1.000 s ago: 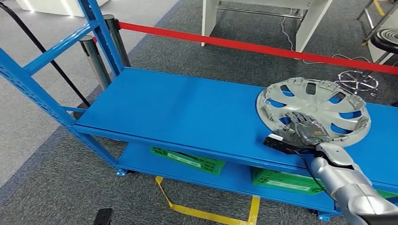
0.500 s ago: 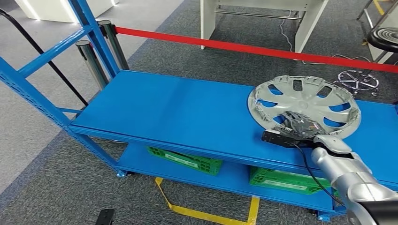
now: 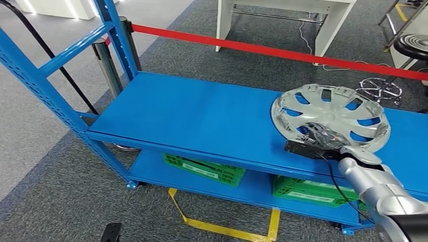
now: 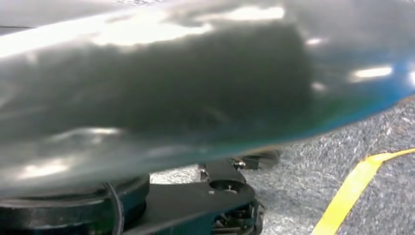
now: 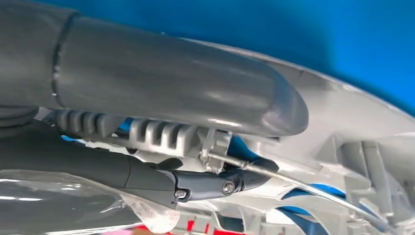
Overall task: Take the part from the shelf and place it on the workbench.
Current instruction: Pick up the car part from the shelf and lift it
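The task looks to be at its grasping stage. The part (image 3: 330, 117), a silver wheel cover, is on the top board of the blue shelf (image 3: 192, 118), lying flat, and the right hand (image 3: 323, 136) meets it at its near rim. From the right wrist view the thick thumb (image 5: 171, 88) lies across the cover's ribbed rim with darker fingers (image 5: 147, 174) beneath, so the hand appears to pinch the rim. Still to do, by my judgement: lift it clear, carry it off, set it on the workbench. Below the hand, 2 green crates (image 3: 204, 171) carry pale labels, too small to read. No brand is legible on the cover.
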Tool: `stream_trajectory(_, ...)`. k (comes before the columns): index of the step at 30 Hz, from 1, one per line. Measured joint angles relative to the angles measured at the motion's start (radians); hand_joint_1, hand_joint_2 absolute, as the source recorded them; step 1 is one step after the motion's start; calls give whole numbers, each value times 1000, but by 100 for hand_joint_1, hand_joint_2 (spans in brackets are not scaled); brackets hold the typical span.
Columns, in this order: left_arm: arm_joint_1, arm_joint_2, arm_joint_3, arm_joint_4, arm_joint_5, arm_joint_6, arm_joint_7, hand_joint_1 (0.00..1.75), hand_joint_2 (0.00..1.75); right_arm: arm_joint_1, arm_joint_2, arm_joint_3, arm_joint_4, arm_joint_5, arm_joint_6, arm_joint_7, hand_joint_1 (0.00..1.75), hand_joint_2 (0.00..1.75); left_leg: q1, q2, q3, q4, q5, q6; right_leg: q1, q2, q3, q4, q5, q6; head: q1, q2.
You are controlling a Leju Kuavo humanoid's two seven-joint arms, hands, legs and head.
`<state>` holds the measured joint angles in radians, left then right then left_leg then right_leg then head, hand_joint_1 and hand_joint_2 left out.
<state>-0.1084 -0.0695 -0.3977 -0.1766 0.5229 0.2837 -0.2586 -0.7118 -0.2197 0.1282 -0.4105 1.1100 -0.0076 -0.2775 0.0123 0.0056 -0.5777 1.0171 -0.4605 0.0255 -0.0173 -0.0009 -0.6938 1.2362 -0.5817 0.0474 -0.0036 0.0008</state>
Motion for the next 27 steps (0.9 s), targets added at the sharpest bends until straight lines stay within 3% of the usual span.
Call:
stream_trajectory(1, 0, 0, -1, 0, -2, -1, 1, 0, 0, 0, -6, 0, 0, -7, 13, -13, 0, 0, -2, 1, -1, 0, 0, 2, 0, 0, -21, 45, -11, -1, 0, 0)
stream_trajectory(2, -1, 0, -2, 0, -4, -1, 2, 0, 0, 0, -12, 0, 0, -14, 23, -25, 0, 0, -4, 1, -1, 0, 0, 3, 1, 0, -24, 53, -3, -3, 0, 0)
stream_trajectory(3, -1, 0, -4, 0, -6, -1, 2, 0, 0, -1, -20, 0, -1, -21, 31, -37, 0, 0, -5, 0, 0, 0, 0, 3, 2, 0, -5, 19, 23, -6, 0, 0)
stream_trajectory(5, -3, -2, -8, 0, -9, 0, 3, 0, 0, -5, -32, 0, -4, -34, 36, -57, 0, 0, -6, -2, 3, 1, 0, 2, 6, -1, 69, -121, 85, -16, 0, 0)
stream_trajectory(7, -7, -4, -12, 0, -10, 1, 3, 0, 0, -8, -38, 1, -11, -41, 24, -64, 0, 0, -7, -4, 1, 2, 1, -4, 12, -1, 122, -220, 109, -22, -1, 0)
stream_trajectory(11, -8, -8, -20, 0, -6, 4, 2, 0, 0, 15, -40, 3, -35, -47, -129, -60, 0, 0, -3, -6, -6, 8, -1, -26, 13, -1, 134, -244, 117, -34, -1, 0)
stream_trajectory(13, -9, -8, -23, 0, -2, 7, 0, 0, 0, 36, -38, 3, -54, -49, -226, -55, 0, 0, -2, -7, -36, 74, -44, -35, 8, -4, 136, -251, 123, -41, -2, 0)
stream_trajectory(15, -8, -8, -24, 0, 0, 9, 0, 0, 0, 57, -36, 3, -69, -50, -282, -52, 0, 0, -1, -7, -94, 201, -105, -42, 8, -5, 133, -251, 123, -44, -3, 0)
stream_trajectory(16, -7, -8, -24, 0, 1, 10, 0, 0, 0, 68, -34, 4, -77, -51, -297, -52, 0, 0, 0, -7, -117, 252, -120, -44, 8, -5, 132, -250, 123, -44, -3, 0)
stream_trajectory(17, -6, -8, -24, 0, 1, 10, 0, 0, 0, 78, -33, 4, -84, -53, -305, -52, 0, 0, 0, -7, -127, 271, -117, -46, 7, -5, 132, -250, 123, -44, -3, 0)
stream_trajectory(18, -5, -8, -24, 0, 1, 10, 0, 0, 0, 86, -33, 4, -90, -54, -309, -52, 0, 0, 0, -7, -119, 250, -93, -46, 7, -4, 132, -249, 122, -43, -3, 0)
stream_trajectory(21, -6, -7, -25, 0, 1, 10, 0, 0, 0, 93, -31, 4, -104, -56, -306, -52, 0, 0, 0, -8, -39, 63, 2, -40, 8, -2, 131, -241, 116, -36, -3, 0)
stream_trajectory(23, -7, -6, -25, 0, 1, 11, 0, 0, 0, 92, -32, 9, -107, -42, -289, -49, 0, 0, -3, -8, -18, 7, 11, -31, 10, -1, 124, -238, 115, -26, -1, 0)
stream_trajectory(27, -9, -6, -26, 0, 1, 14, 1, 0, 0, 84, -33, 33, -108, -1, -252, -36, 0, 0, -3, -7, -17, -6, 16, -7, 6, -1, 114, -239, 111, -9, 0, 0)
